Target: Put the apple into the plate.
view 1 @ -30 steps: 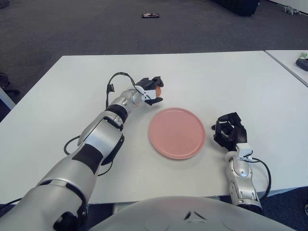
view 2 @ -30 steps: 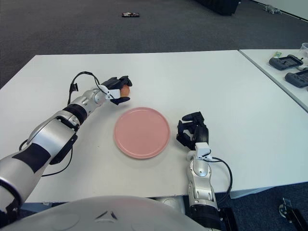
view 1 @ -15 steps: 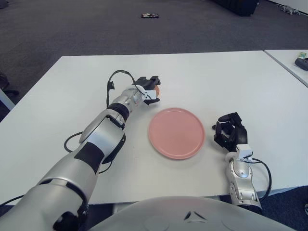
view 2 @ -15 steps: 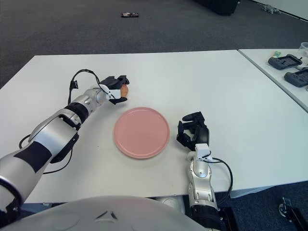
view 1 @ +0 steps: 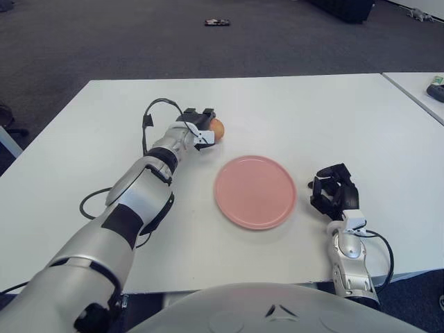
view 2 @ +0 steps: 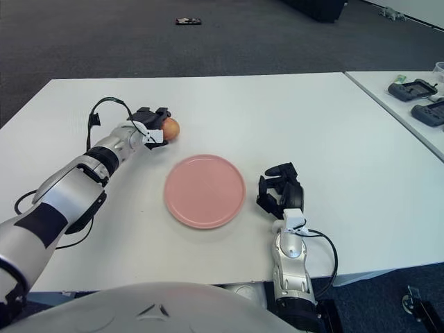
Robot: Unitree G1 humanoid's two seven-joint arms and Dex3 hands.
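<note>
The apple (view 1: 217, 128), orange-red, is at the far left of the pink plate (view 1: 254, 191), low over the white table (view 1: 333, 118) and apart from the plate's rim. My left hand (view 1: 199, 132) reaches across the table and its fingers are curled on the apple's left side; most of the apple shows to the right of the hand. The plate is empty. My right hand (view 1: 333, 194) rests on the table just right of the plate, fingers curled, holding nothing.
A black cable (view 1: 149, 118) loops off my left wrist. A second table at the right carries dark devices (view 2: 415, 89). A small dark object (view 1: 217, 22) lies on the carpet far behind.
My left hand now reaches less far around the apple and has drawn back to the left, carrying the apple a little left with it. More of the apple now shows. The right hand has not moved.
</note>
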